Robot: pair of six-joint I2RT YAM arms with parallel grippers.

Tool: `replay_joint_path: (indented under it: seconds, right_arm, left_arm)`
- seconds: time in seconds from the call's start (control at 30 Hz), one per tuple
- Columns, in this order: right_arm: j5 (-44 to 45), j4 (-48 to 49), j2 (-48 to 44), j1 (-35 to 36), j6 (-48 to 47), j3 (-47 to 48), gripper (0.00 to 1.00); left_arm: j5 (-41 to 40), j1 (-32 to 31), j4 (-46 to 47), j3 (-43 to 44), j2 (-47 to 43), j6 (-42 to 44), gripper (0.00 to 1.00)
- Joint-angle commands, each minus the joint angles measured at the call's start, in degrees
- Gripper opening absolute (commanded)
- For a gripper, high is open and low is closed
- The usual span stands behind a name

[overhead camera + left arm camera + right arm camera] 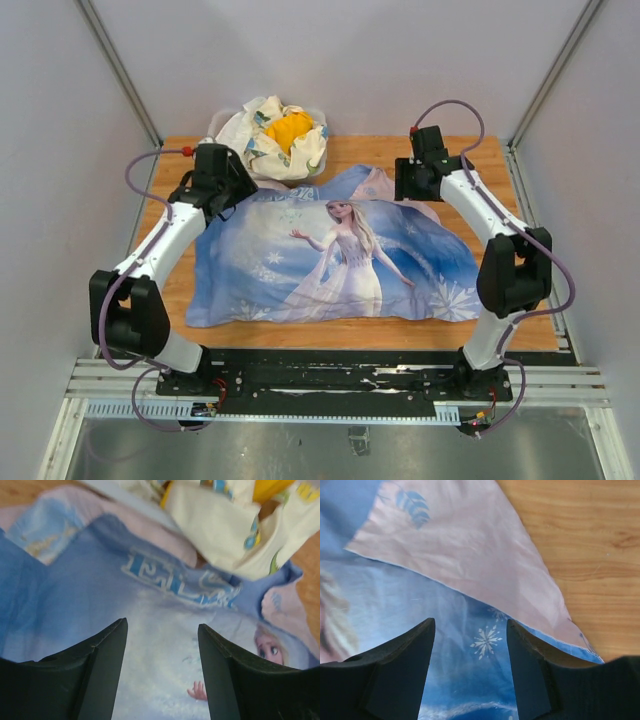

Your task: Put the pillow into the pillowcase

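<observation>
The pillowcase lies spread on the table, blue princess side up, with a pale pink flap folded over at its far edge. The pillow is out of view in every frame. My left gripper is open and empty over the case's far left corner; in the left wrist view the blue print lies under its jaws. My right gripper is open and empty over the far right part; in the right wrist view blue fabric with a snowflake lies between its jaws, the pink flap just beyond.
A heap of white floral cloths with a yellow cloth sits at the back, just behind the left gripper, and shows in the left wrist view. Bare wooden table lies right of the case. Grey walls close in both sides.
</observation>
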Motion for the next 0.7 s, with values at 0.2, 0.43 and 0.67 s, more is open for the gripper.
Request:
replay_joint_path:
  seconds: [0.2,0.43,0.67]
  right_arm:
    - [10.2,-7.9,11.8,2.0,-5.4,11.4,0.6]
    - [12.0,-13.7,20.2,3.6,-6.2,20.1,0.6]
    - [8.8,-8.9,13.0,3.9,-6.7,11.9,0.62]
  left_arm:
    - [3.5,-8.6,4.3,-8.8,0.2,-3.0,0.63]
    - [3.2,-9.0,4.5,-9.9,0.5,-3.3,0.63]
    - [3.2,-9.0,4.9,-10.2,0.7,-3.3,0.63]
